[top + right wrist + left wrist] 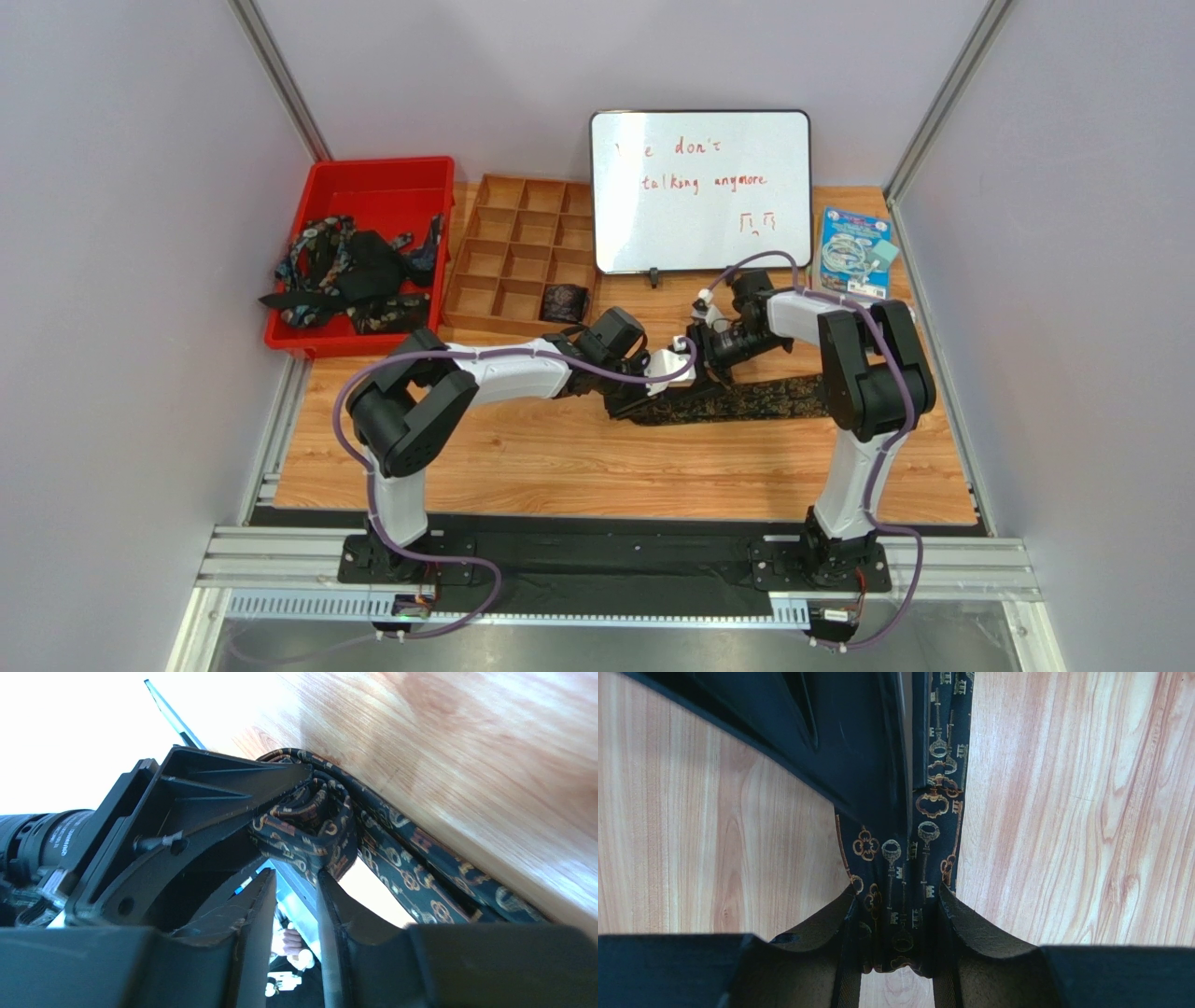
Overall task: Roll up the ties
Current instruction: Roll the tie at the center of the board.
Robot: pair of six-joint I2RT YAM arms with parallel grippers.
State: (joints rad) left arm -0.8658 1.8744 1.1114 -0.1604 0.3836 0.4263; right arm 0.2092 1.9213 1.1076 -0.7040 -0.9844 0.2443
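A dark tie [744, 402] with a gold key pattern lies across the table's middle. Its left end is lifted. My left gripper [659, 367] is shut on the tie [906, 854], whose narrow folded part runs between its fingers [962, 924]. In the right wrist view that end is wound into a small loose coil [309, 822], with the left gripper's black finger [210, 791] against it. My right gripper [297, 873] has its jaws narrowly apart, their tips at the coil's lower edge. The rest of the tie [421, 875] trails along the wood.
A red bin [326, 189] at the back left holds several loose ties [351, 266]. A wooden compartment tray [519, 238] beside it has one rolled tie [565, 301]. A whiteboard [701, 189] stands behind, and a blue packet [856, 249] lies at the back right.
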